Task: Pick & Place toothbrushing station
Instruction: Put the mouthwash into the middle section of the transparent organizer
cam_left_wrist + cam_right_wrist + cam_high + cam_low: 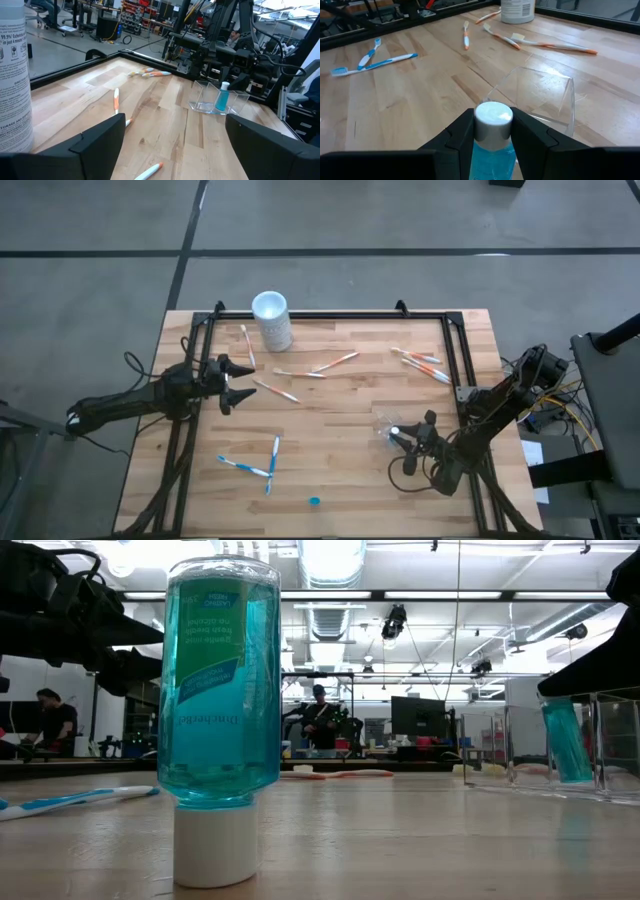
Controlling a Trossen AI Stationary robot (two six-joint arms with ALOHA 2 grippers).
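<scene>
The clear plastic cup (pixel 386 422) (pixel 540 97) sits right of the table's centre. Orange-and-white toothbrushes lie flat at the far middle (pixel 335 362) and far right (pixel 422 363). Two blue-and-white ones (pixel 255 465) lie flat near the front left. My right gripper (pixel 405 438) (pixel 492 120) is at the cup's near side, shut on a small blue bottle (pixel 222 98) with a white cap. The bottle is inside the cup. My left gripper (pixel 228 380) (pixel 175 145) hangs open over the table's left side with nothing between its fingers. My right gripper pinches the small blue bottle between its two fingers, by the white cap (pixel 492 142). The fingers come from the table's right, slanting slightly down. The bottle stands upright with its cap up. Its lower end (pixel 572 765) shows within the clear cup's outline.
A tall white bottle (pixel 271 318) (pixel 12 75) stands at the far edge. Another small blue bottle (pixel 314 501) (pixel 215 710) stands upside down on its white cap near the front edge. A black frame rail (pixel 330 315) borders the table. People are in the room behind.
</scene>
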